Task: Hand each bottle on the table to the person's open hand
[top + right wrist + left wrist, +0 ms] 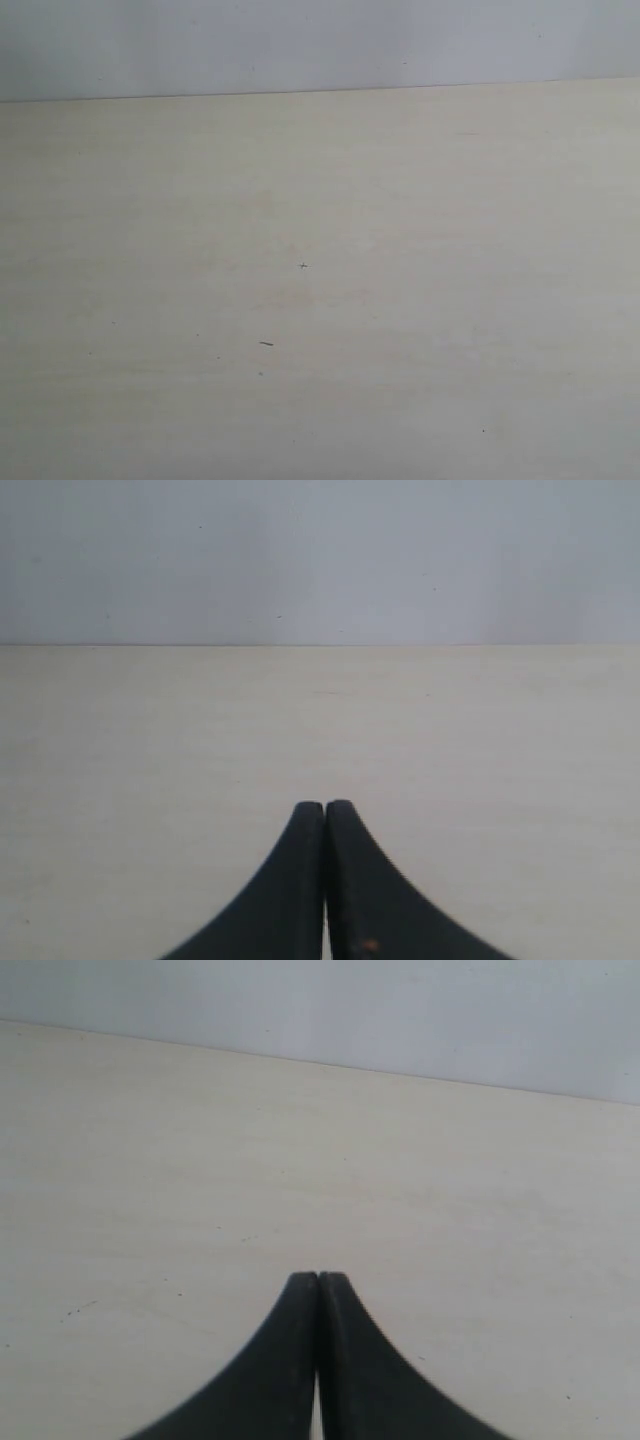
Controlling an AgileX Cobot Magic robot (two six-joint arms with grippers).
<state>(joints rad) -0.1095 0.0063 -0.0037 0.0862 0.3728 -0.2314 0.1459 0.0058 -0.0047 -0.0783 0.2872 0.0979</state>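
The pale beige table fills the exterior view, and no bottle or hand shows in any view. Neither arm appears in the exterior view. In the left wrist view my left gripper is shut, its two black fingers pressed tip to tip with nothing between them, above the bare table. In the right wrist view my right gripper is likewise shut on nothing over the table.
A grey-white wall rises behind the table's far edge in all three views. A few tiny dark specks mark the tabletop.
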